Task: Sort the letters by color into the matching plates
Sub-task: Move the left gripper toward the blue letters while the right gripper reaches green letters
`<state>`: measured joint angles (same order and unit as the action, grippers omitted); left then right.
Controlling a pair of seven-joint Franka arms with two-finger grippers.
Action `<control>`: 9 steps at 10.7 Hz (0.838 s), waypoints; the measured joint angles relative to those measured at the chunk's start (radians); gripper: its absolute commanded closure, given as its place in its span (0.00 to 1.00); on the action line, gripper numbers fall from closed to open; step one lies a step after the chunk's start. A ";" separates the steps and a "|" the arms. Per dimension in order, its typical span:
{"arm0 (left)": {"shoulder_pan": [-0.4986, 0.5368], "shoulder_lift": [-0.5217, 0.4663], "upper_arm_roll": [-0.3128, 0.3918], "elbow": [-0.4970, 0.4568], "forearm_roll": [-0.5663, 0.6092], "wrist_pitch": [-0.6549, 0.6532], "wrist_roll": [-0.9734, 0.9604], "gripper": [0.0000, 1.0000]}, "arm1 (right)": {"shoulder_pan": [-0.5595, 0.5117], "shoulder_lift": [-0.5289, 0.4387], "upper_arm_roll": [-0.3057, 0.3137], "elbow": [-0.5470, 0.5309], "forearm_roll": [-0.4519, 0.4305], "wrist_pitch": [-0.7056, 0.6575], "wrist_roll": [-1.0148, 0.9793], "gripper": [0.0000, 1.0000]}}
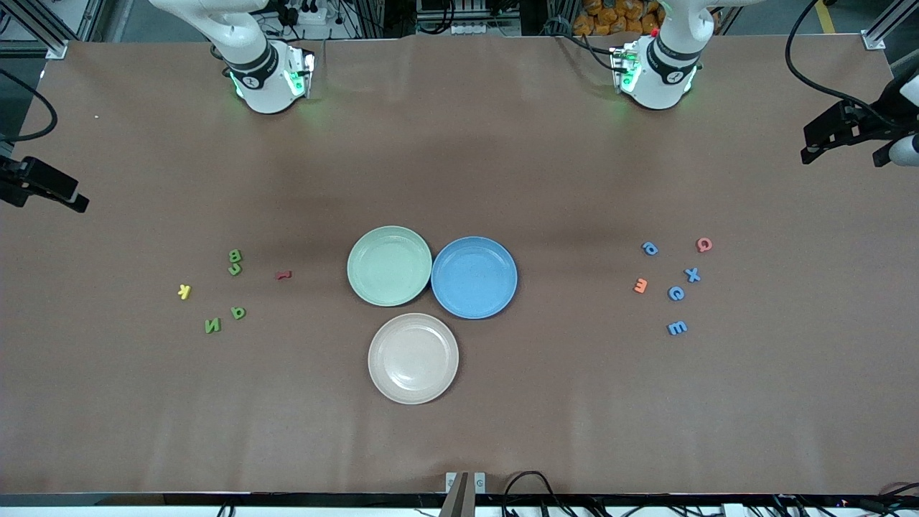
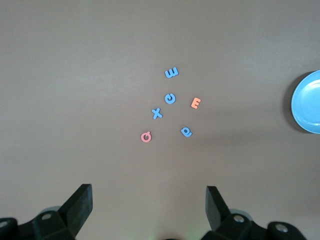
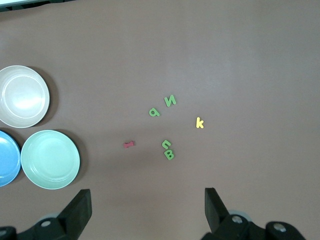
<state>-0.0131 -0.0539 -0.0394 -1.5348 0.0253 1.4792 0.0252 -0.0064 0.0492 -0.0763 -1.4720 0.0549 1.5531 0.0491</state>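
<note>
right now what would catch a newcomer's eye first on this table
Three plates close together in a cluster mid-table: the green plate beside the blue plate, the beige plate nearer the front camera. Then two scatters of tiny letters: green letters with a yellow and a red one toward the right arm's end, blue letters with an orange and a pink one toward the left arm's end. Both grippers hang open above their scatters.
</note>
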 measured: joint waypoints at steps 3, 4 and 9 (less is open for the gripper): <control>0.001 0.001 0.001 0.000 -0.018 -0.021 0.000 0.00 | 0.001 0.000 0.005 0.000 0.000 0.000 0.001 0.00; 0.002 0.003 0.004 0.000 -0.020 -0.025 0.000 0.00 | 0.001 0.000 0.007 0.000 0.000 0.000 0.001 0.00; 0.003 0.064 0.004 -0.011 -0.020 -0.028 0.000 0.00 | 0.000 0.001 0.008 0.000 0.000 0.000 0.001 0.00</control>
<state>-0.0098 0.0103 -0.0350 -1.5462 0.0054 1.4507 0.0252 -0.0061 0.0505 -0.0686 -1.4722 0.0549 1.5527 0.0499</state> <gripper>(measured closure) 0.000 0.000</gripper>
